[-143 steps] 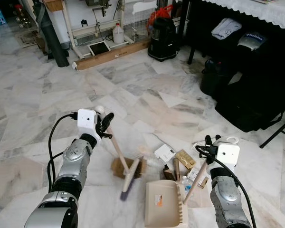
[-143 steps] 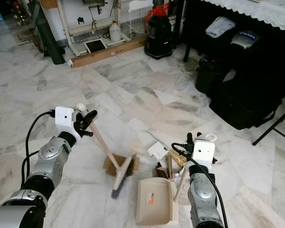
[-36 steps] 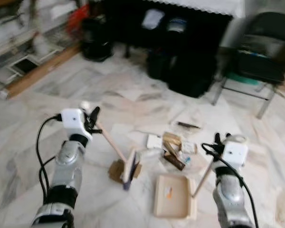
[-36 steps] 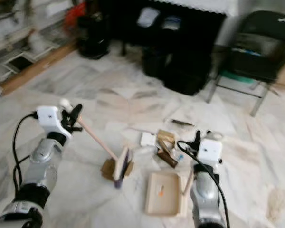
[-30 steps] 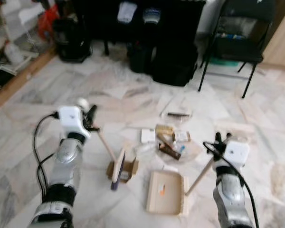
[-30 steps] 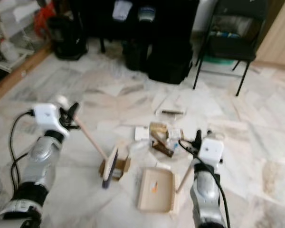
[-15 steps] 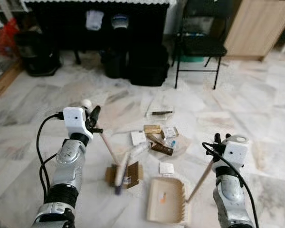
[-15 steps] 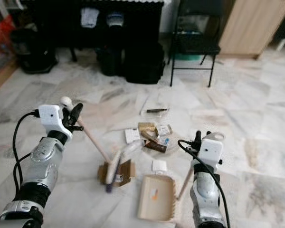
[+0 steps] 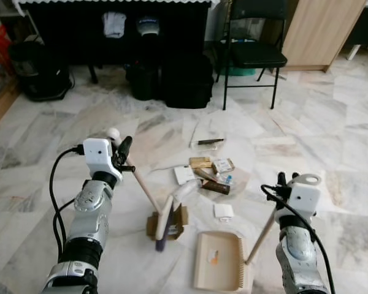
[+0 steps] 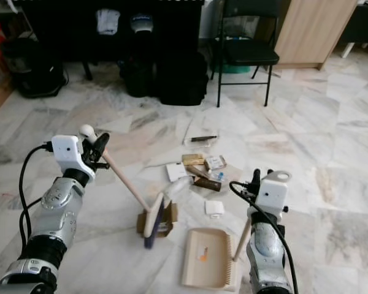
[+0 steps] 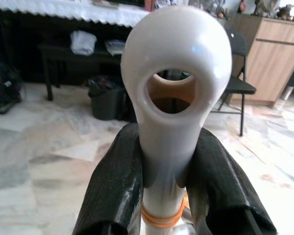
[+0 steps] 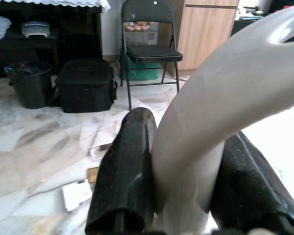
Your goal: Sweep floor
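Left gripper (image 9: 122, 154) clamps the broom (image 9: 164, 218), head down on cardboard (image 9: 180, 221); right gripper (image 9: 283, 181) pinches the dustpan (image 9: 218, 260), near right. Left wrist: fingers (image 11: 112, 186) squeeze its handle. Right wrist: fingers (image 12: 126, 161) squeeze too.

Glossy marble floor (image 9: 331, 147); seemingly wooden broom handle (image 9: 142, 187)

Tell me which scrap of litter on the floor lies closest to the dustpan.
The small white square packet: it lies alone just beyond the beige dustpan. The other boxes and wrappers cluster farther off, and the brown cardboard sits off to its left under the broom head.
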You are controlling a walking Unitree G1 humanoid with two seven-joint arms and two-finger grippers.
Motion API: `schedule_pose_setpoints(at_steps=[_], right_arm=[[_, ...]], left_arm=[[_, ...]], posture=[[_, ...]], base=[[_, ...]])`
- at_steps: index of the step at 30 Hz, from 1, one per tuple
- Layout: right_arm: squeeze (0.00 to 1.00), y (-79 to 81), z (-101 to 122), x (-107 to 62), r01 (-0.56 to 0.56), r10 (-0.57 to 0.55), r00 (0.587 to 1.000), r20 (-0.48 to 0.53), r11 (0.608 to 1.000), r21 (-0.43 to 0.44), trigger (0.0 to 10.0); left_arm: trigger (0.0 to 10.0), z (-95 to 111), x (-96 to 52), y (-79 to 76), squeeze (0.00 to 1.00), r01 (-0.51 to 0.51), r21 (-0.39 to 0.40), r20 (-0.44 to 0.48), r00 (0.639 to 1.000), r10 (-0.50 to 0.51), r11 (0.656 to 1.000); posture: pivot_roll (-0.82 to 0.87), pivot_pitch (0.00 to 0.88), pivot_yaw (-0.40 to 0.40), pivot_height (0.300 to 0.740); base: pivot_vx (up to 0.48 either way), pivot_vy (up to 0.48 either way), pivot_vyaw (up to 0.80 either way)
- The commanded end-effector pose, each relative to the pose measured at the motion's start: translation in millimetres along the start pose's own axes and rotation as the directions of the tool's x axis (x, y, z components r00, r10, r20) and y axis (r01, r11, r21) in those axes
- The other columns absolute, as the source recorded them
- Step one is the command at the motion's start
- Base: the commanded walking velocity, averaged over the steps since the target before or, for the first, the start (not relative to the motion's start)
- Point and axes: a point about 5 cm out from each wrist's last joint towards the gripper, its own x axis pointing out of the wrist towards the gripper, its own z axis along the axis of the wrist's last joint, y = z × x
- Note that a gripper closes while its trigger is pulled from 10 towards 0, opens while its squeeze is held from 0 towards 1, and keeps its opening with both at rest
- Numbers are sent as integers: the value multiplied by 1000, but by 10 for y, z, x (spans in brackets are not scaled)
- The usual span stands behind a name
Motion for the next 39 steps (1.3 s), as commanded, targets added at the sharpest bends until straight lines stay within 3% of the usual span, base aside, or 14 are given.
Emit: schedule_pose_setpoints(at_steps=[1,26,39], right_arm=[[0,-38,66,32,16,-17,999,37,1000,11,10000],[0,-28,70,41,7,-8,999,38,1000,13,10000],[0,-22,66,38,1,-1,999,35,1000,8,10000]], left_arm=[[10000,100,48,-34,0,13,11,44,999,-13,1000],[10000,85,27,-67,0,51,3,39,998,-52,999],[10000,83,23,-71,0,59,1,39,998,-59,998]], posture=[[-46,76,1,740],[-47,81,-1,740],[-47,79,-4,740]], base=[[0,307,0],[0,48,0],[308,0,0]])
